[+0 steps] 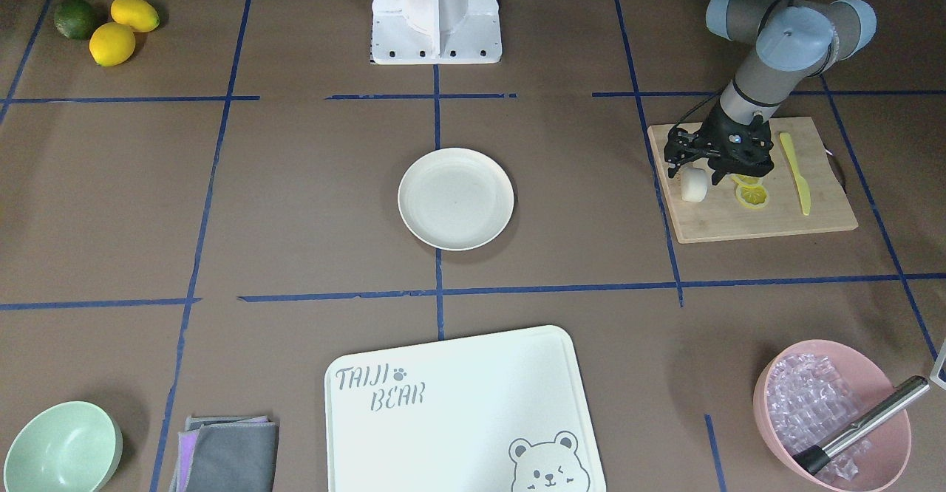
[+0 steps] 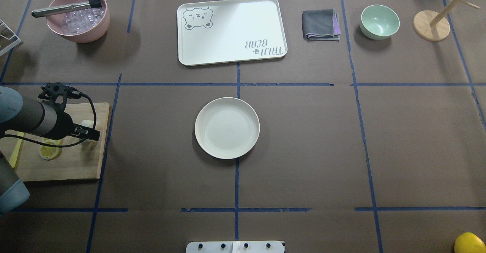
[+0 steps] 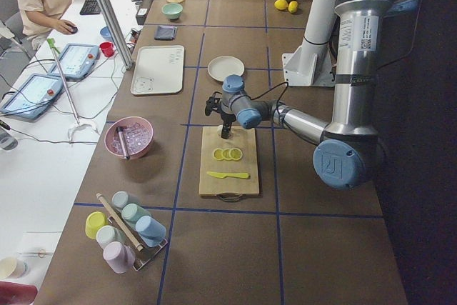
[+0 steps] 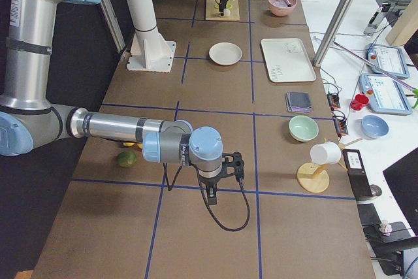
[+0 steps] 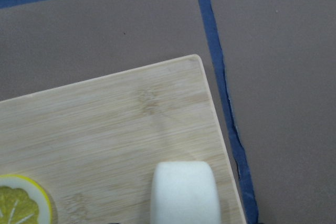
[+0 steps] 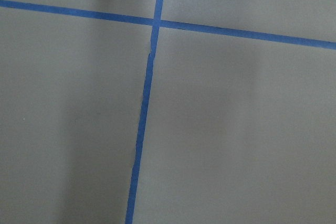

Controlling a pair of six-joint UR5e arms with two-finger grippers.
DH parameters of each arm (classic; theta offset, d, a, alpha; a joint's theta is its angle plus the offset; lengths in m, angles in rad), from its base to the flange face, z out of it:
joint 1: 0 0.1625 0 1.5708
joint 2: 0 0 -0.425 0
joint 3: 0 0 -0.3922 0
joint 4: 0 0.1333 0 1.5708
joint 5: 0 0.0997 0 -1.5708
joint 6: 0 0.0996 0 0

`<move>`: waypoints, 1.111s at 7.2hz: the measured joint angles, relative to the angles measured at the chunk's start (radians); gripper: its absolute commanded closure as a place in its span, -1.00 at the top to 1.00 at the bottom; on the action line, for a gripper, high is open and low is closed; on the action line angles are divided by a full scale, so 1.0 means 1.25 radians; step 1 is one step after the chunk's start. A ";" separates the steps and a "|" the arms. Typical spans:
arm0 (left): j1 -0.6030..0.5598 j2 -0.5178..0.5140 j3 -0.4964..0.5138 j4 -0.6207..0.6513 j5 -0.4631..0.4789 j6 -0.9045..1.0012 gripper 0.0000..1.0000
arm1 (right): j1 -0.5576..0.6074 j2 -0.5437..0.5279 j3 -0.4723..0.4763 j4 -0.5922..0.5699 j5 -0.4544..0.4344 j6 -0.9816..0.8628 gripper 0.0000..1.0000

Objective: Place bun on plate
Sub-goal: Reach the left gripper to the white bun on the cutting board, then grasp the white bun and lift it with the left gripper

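Front view shows you bun [image 1: 693,188] on wooden board [image 1: 768,220] under left pincer [image 1: 694,170], plate [image 1: 456,198] well apart; left wrist view crops bun. Both pincers are open and empty; right pincer [image 4: 240,163] side-view only.

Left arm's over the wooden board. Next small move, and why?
Probably ease the left pincer down around the bun: it lies ungripped on the wooden board just beneath the pincer, and the plate holds nothing yet.

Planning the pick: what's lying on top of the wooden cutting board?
A small white cylindrical bun, yellow lemon slices and a flat yellow knife. The black left gripper above covers part of the slices.
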 measured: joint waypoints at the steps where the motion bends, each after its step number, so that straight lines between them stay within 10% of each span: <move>1: -0.001 0.001 -0.003 0.001 0.000 0.000 -0.39 | 0.000 -0.001 0.001 0.000 0.000 0.000 0.98; 5: -0.005 -0.044 -0.035 0.067 0.001 -0.008 -0.38 | 0.000 -0.002 0.005 0.000 0.001 -0.001 0.98; 8: 0.046 -0.315 -0.045 0.357 0.017 -0.145 -0.37 | 0.000 -0.002 0.005 0.000 0.001 -0.001 0.98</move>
